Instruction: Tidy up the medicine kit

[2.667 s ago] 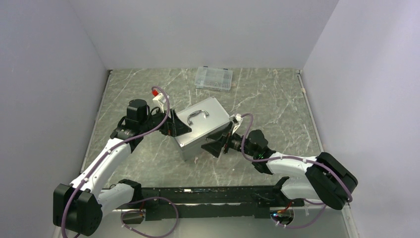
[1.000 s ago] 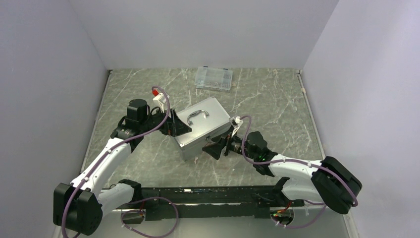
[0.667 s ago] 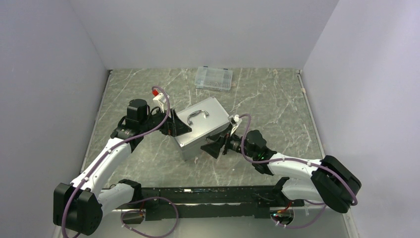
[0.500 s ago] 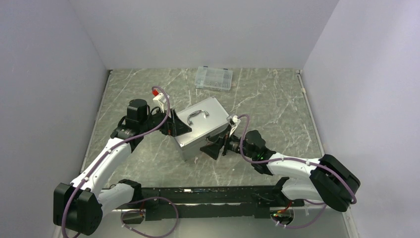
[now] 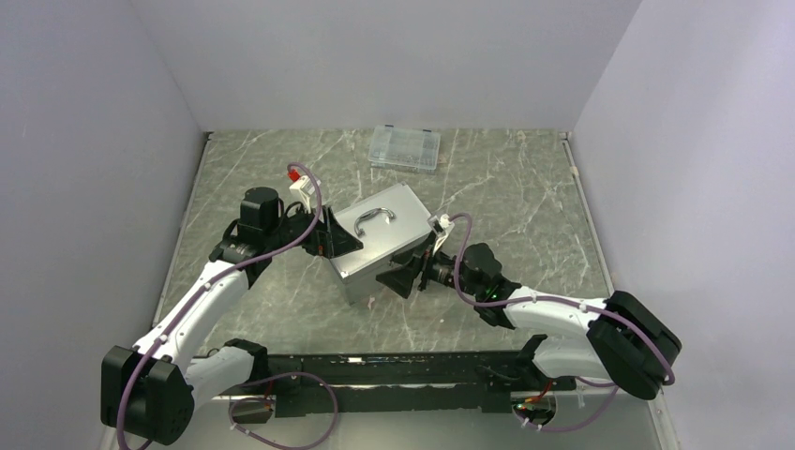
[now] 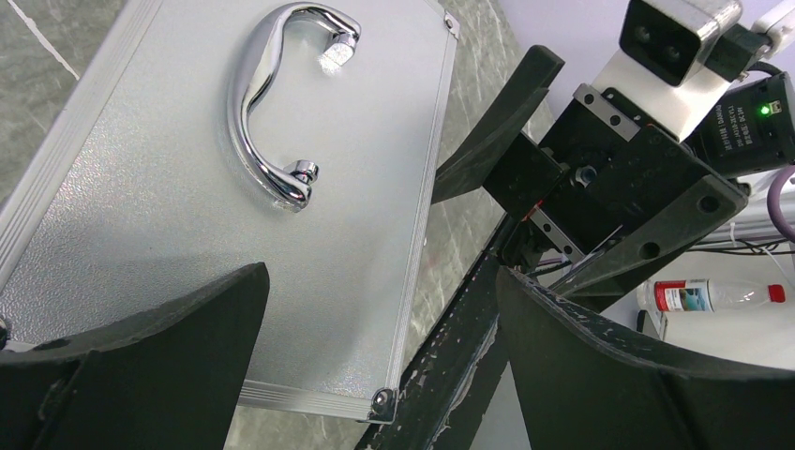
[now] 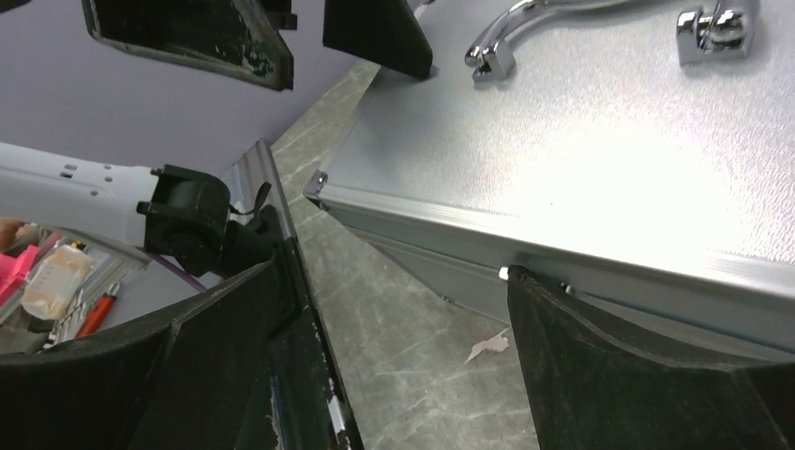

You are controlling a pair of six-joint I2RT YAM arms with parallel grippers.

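The medicine kit (image 5: 380, 239), a grey metal box with a curved silver handle (image 5: 373, 218), stands shut and at an angle in the middle of the table. My left gripper (image 5: 339, 239) is open at the box's left end, its jaws spread over the lid edge. In the left wrist view the lid (image 6: 187, 216) and handle (image 6: 281, 103) lie between its fingers (image 6: 141, 366). My right gripper (image 5: 405, 272) is open at the box's front face. In the right wrist view one finger (image 7: 637, 366) is by the latch, below the lid's front rim (image 7: 562, 258).
A flat clear plastic compartment case (image 5: 405, 148) lies at the back of the table. A small pale scrap (image 7: 487, 347) lies on the marble table (image 5: 525, 197) just in front of the box. Grey walls close in the left, right and back sides.
My right gripper has shifted a little left along the box's front face and closer to it. The left arm and the box have not moved.
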